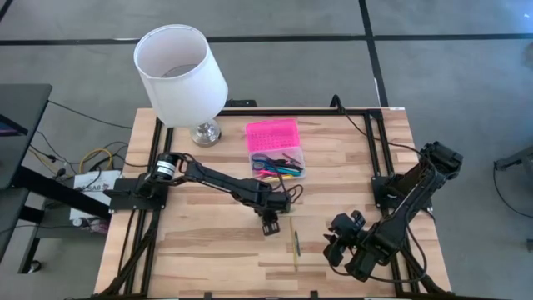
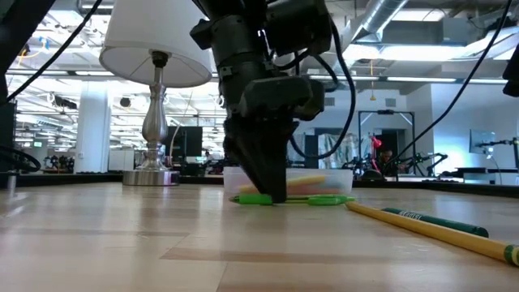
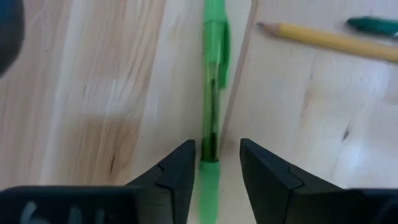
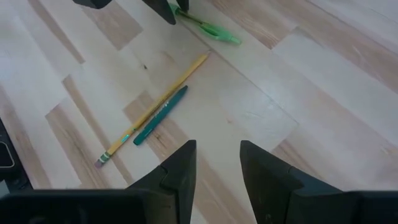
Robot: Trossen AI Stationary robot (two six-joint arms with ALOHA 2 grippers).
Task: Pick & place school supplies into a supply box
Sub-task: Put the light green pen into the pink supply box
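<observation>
At the far left of the table (image 1: pixel 208 250) stands a white-shaded lamp (image 1: pixel 181 71), well clear of the action. Just right of it sits the supply box (image 1: pixel 275 148), pink lid (image 1: pixel 272 133) flung back, pens and blue-handled scissors (image 1: pixel 265 162) piled in the clear base. In front of the box, the left hand (image 3: pixel 216 163) is down at the tabletop, fingers (image 3: pixel 177 171) parted and straddling a green pen (image 3: pixel 213 81) lying flat on the wood; the gaps look slim, and I can't tell whether they're pressing it. Further right lie a yellow pencil (image 4: pixel 155 109) and a dark green pen (image 4: pixel 160 116), side by side, not quite touching. Off at the right edge, the right hand (image 4: pixel 216 163) hovers above the table, fingers apart, holding nothing.
</observation>
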